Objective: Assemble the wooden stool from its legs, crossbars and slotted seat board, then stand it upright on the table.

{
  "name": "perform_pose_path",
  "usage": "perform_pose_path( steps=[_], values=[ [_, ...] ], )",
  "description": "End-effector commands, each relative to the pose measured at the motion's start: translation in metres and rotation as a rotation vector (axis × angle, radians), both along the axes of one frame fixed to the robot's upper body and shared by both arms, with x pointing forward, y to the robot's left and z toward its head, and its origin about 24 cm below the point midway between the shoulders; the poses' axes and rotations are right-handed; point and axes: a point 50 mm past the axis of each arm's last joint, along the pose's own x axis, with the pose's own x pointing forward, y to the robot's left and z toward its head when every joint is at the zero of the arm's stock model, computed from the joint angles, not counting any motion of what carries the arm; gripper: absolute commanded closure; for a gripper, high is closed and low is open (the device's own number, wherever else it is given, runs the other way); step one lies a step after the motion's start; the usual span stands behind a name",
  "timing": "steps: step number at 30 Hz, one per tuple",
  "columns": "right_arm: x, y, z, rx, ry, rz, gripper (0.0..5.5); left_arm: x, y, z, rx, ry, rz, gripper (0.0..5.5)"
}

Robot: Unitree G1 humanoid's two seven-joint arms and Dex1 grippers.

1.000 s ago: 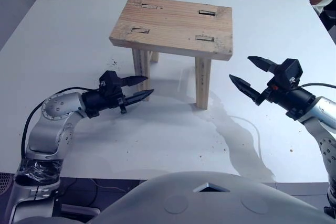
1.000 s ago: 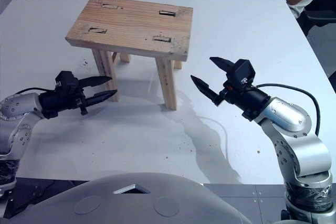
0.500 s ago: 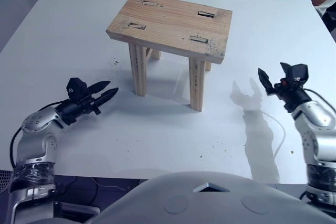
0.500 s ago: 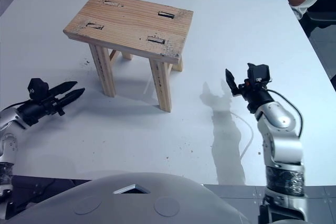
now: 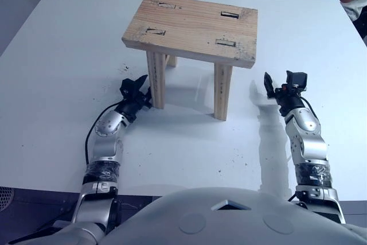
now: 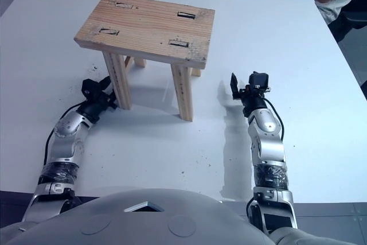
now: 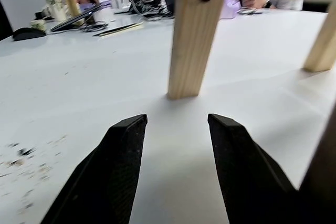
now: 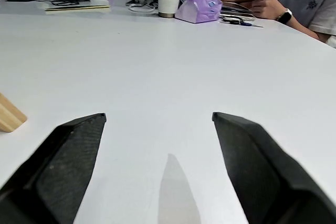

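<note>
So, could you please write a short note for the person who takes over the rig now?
Stool: assembled, upright on the table.
Left pincer: open, empty, low over the table, close beside the stool's near left leg.
Right pincer: open, empty, right of the stool, apart from it.
Done: assembly and standing, by the look.
Left: probably only to pull both arms back.

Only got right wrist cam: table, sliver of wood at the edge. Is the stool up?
Observer: Yes, the stool stands upright on the table.
Operator: Left gripper?
Observer: The left gripper is open, empty, low beside the stool's near left leg.
Operator: Mine clear of it?
Observer: Yes, the right gripper sits apart from the stool, off its right side.
</note>
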Motion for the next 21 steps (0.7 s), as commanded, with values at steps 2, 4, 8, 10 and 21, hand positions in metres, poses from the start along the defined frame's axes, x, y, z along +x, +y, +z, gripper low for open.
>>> perform_pose_path(
  steps=[2, 4, 8, 10, 21],
  values=[
    [0.007, -0.009, 0.002, -0.016, -0.027, -0.044, 1.73, 0.005, -0.001, -0.004, -0.013, 0.011, 0.066, 3.31],
    [0.007, -0.009, 0.001, -0.015, -0.031, -0.046, 1.73, 0.007, 0.001, -0.005, -0.013, 0.005, 0.086, 3.31],
    [0.011, -0.006, 0.000, -0.008, -0.043, -0.045, 1.73, 0.014, 0.005, -0.002, 0.009, -0.030, 0.165, 3.31],
    [0.012, -0.006, -0.001, -0.008, -0.046, -0.042, 1.73, 0.017, 0.007, -0.003, 0.018, -0.040, 0.202, 3.31],
    [0.020, 0.002, -0.002, -0.034, -0.060, -0.013, 1.73, 0.025, -0.002, -0.010, 0.036, -0.048, 0.284, 3.31]
  ],
)
